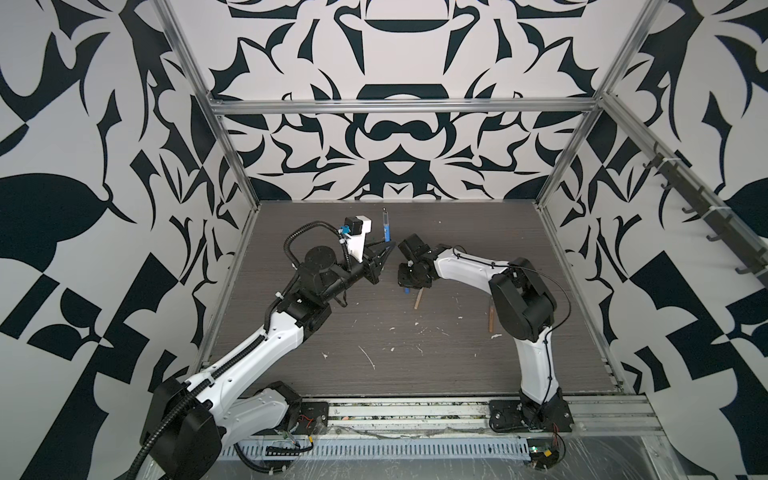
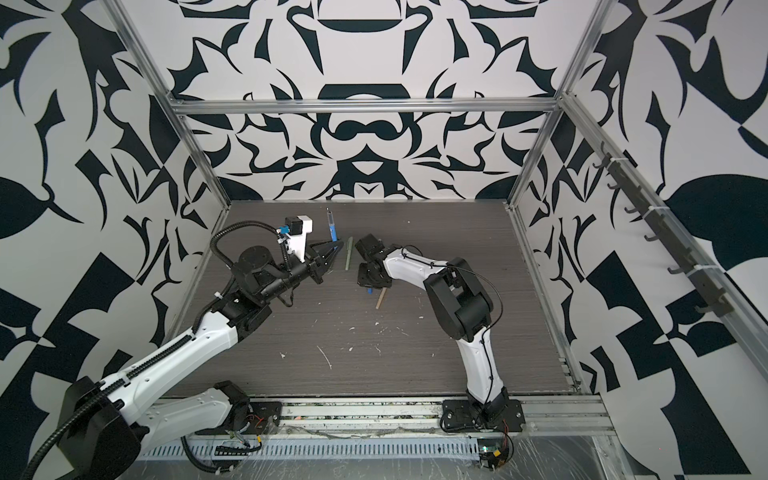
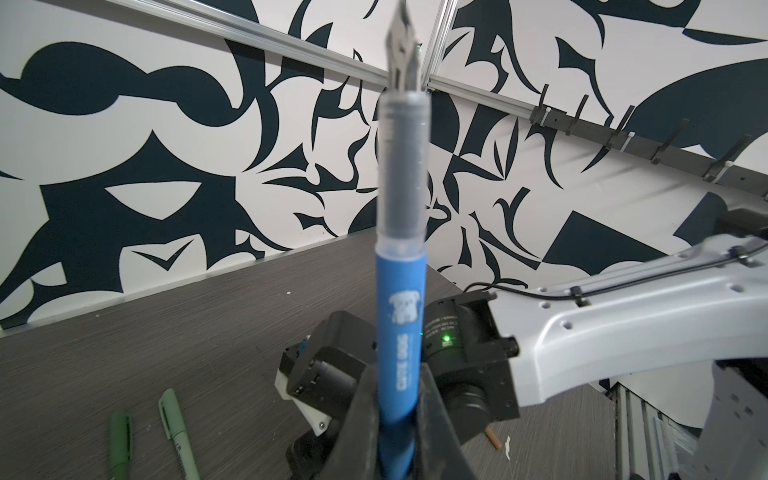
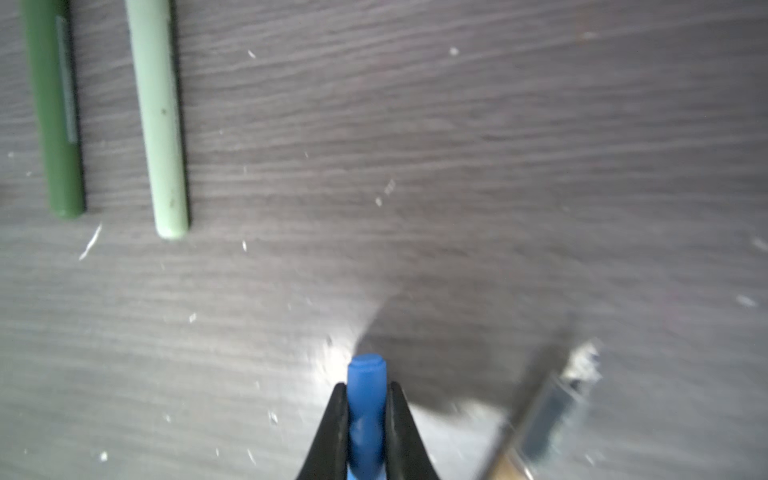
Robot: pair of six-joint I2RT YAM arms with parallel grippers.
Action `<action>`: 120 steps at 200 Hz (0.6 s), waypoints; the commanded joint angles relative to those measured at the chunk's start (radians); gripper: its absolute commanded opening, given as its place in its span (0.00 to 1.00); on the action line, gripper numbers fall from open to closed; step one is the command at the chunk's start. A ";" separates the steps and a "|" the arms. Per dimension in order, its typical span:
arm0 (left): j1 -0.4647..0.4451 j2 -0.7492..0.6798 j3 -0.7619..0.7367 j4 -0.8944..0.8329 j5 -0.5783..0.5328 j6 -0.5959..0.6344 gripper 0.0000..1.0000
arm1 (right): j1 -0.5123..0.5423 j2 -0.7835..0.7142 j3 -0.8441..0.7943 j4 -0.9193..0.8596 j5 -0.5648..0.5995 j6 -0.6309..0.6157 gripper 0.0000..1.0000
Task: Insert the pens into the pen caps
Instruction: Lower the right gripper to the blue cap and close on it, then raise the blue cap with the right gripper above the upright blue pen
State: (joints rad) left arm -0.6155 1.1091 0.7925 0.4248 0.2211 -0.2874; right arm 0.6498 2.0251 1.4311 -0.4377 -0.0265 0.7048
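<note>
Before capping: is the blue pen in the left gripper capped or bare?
Bare: the blue pen shows its metal nib exposed above the left gripper; the right gripper holds the blue cap.

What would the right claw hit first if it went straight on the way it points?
Most likely the bare table: the right gripper points down at it, and the blue pen cap sticking out past its fingers would touch first. Depth is unclear.

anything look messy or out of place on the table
Only the white flecks scattered across the dark table look like mess. Nothing seems broken or spilled; the blue pen stands nib-up, clamped in the left gripper.
</note>
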 commanded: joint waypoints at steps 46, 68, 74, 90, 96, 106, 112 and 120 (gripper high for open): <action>-0.003 0.041 0.016 0.029 0.070 -0.011 0.05 | 0.008 -0.516 -0.355 0.424 0.055 -0.052 0.11; -0.005 0.061 0.017 0.047 0.120 -0.018 0.05 | 0.008 -0.647 -0.377 0.468 0.075 -0.103 0.11; -0.006 0.066 0.018 0.048 0.130 -0.018 0.05 | 0.009 -0.673 -0.374 0.481 0.070 -0.118 0.11; -0.013 0.075 0.020 0.047 0.140 -0.018 0.05 | 0.012 -0.734 -0.358 0.521 0.044 -0.149 0.11; -0.016 0.078 0.021 0.047 0.142 -0.015 0.05 | 0.012 -0.751 -0.348 0.533 0.035 -0.161 0.11; -0.021 0.082 0.021 0.047 0.146 -0.009 0.05 | 0.014 -0.771 -0.327 0.553 0.018 -0.179 0.11; -0.023 0.084 0.022 0.044 0.147 -0.006 0.05 | 0.017 -0.781 -0.313 0.562 0.012 -0.185 0.11; -0.026 0.088 0.023 0.040 0.150 -0.001 0.05 | 0.019 -0.790 -0.298 0.580 0.007 -0.192 0.11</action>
State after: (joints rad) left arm -0.6304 1.1896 0.7925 0.4377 0.3347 -0.2958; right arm 0.6567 1.2751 1.0660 0.0288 0.0063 0.5785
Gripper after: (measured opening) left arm 0.141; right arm 0.150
